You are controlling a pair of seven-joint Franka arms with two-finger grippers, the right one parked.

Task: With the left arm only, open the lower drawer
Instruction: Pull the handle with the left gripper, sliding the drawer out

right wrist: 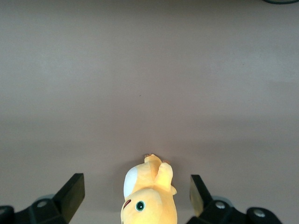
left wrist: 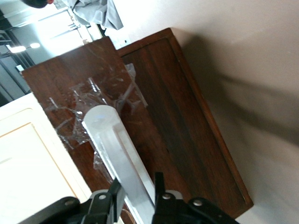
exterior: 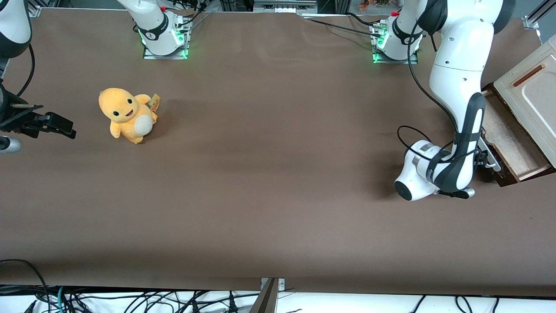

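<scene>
The lower drawer [exterior: 509, 140] stands pulled partway out of the cream-white cabinet [exterior: 531, 85] at the working arm's end of the table, its pale beige inside showing. The left arm [exterior: 457, 82] reaches down in front of it. My gripper [exterior: 489, 159] is at the drawer's front. In the left wrist view the dark brown drawer front [left wrist: 187, 130] carries a long white bar handle [left wrist: 114, 144]. My gripper [left wrist: 138, 187] straddles that bar, and its black fingers [left wrist: 159, 184] press on both sides of it.
A yellow plush toy [exterior: 128, 115] sits on the brown table [exterior: 278, 182] toward the parked arm's end, also seen in the right wrist view [right wrist: 149, 198]. The two arm bases [exterior: 165, 32] stand along the table's farther edge. Cables hang below the near edge.
</scene>
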